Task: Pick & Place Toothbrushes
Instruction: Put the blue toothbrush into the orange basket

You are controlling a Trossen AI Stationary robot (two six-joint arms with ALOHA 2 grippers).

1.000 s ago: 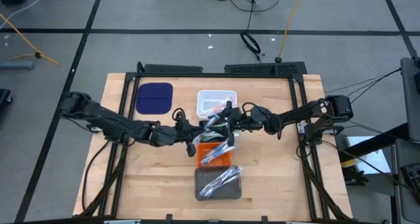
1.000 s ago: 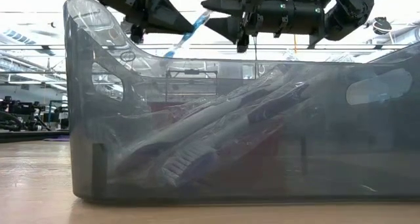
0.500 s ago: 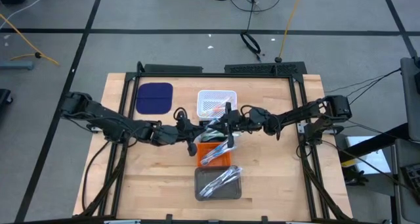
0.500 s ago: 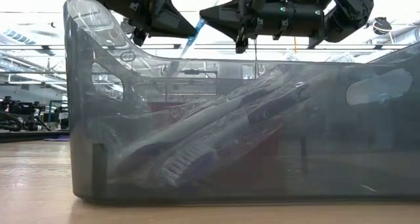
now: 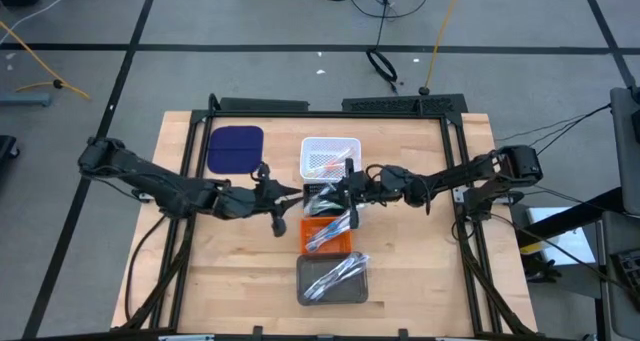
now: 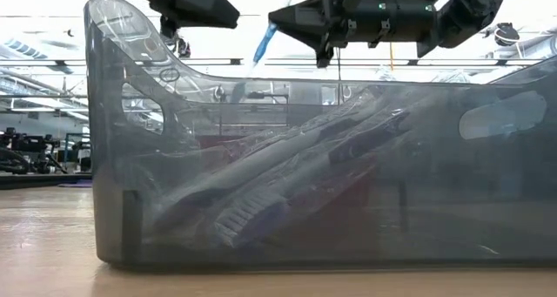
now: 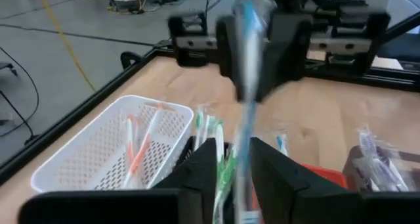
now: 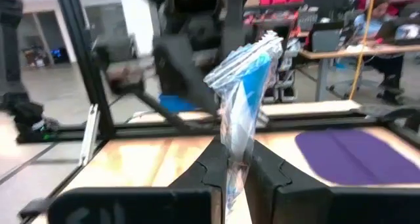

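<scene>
A light blue toothbrush in a clear wrapper (image 8: 244, 92) hangs above the middle trays, with my right gripper (image 5: 335, 193) shut on it. In the low view the toothbrush (image 6: 261, 46) slants down from that gripper (image 6: 283, 23). My left gripper (image 5: 280, 206) stands open just left of it, and its fingers (image 7: 197, 178) flank the toothbrush's near end (image 7: 246, 86) in the left wrist view. In the low view it (image 6: 228, 14) is clear of the toothbrush. More toothbrushes lie in the white basket (image 5: 330, 156), the orange tray (image 5: 327, 236) and the grey tray (image 5: 333, 279). My right gripper pinches the wrapped toothbrush between its two fingers (image 8: 205, 163), with one wrapped end (image 8: 252, 60) sticking out past the fingertips. The fingers come in about level from the table's right. The toothbrush is lifted clear of the trays and slants downward toward the left arm.
A black tray (image 5: 318, 193) sits under the two grippers, between the basket and the orange tray. A dark blue pad (image 5: 235, 149) lies at the far left. The grey tray's wall (image 6: 113, 158) fills the low view's foreground. Bare wood lies on both sides of the tray row.
My left gripper has opened, let go of the blue toothbrush and drawn back toward the table's left edge. My right gripper has taken hold of the toothbrush and keeps it lifted; it now hangs steeper than before.
</scene>
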